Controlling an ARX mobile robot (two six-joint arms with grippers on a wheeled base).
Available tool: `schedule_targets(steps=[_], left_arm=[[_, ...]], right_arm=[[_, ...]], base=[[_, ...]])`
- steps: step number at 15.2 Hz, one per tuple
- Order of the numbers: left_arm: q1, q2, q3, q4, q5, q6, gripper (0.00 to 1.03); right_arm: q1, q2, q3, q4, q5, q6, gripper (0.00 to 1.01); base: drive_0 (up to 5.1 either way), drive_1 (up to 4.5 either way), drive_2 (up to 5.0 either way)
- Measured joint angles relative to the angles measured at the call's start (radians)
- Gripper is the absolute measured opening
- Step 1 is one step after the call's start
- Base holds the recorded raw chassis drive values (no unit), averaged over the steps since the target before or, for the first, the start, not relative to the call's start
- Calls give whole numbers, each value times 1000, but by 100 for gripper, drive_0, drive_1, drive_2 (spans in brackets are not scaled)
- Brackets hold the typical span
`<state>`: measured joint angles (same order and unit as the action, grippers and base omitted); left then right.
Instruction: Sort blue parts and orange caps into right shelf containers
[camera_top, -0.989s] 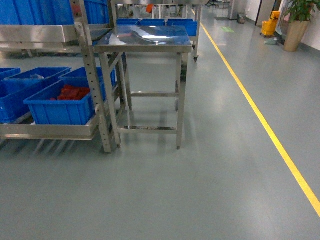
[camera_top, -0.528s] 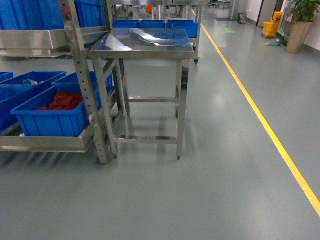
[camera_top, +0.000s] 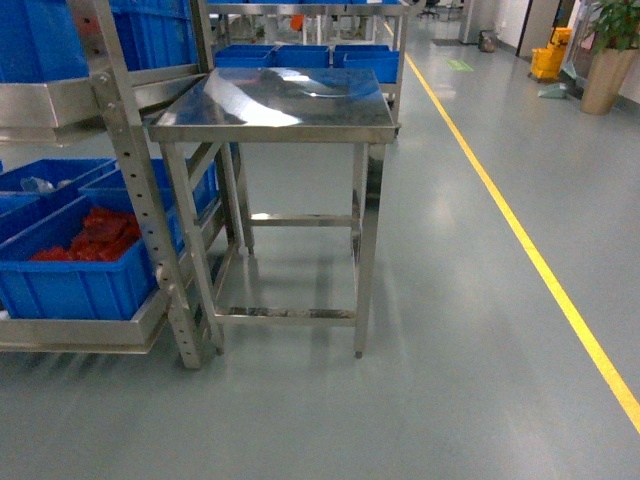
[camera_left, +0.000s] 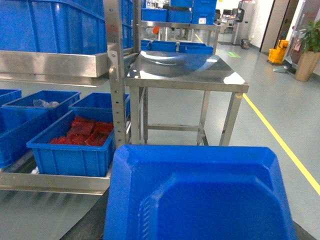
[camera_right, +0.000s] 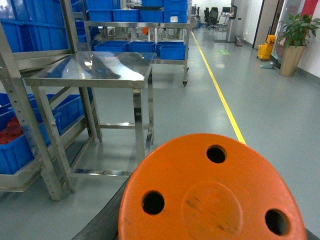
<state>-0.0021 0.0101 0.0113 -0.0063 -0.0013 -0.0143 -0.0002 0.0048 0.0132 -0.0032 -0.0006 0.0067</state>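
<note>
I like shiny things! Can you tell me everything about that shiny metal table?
The metal table looks like polished steel, with a flat square top so glossy that it mirrors the lights. Nothing sits on it. It stands upright on four thin legs on the grey floor, with bars joining the legs low down. Its left side is close against the metal shelf rack, which holds blue crates; whether they touch is unclear. A yellow line runs along the floor to its right.
</note>
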Motion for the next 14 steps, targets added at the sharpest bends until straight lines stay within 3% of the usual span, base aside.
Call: schedule_targets(steps=[12, 14], left_arm=[[0, 0, 0, 1, -1, 0, 41], [0, 0, 0, -7, 0, 0, 41]], right_arm=[[0, 0, 0, -2, 0, 0, 43], [0, 0, 0, -4, 0, 0, 43]], base=[[-1, 430, -431], [0, 0, 0]])
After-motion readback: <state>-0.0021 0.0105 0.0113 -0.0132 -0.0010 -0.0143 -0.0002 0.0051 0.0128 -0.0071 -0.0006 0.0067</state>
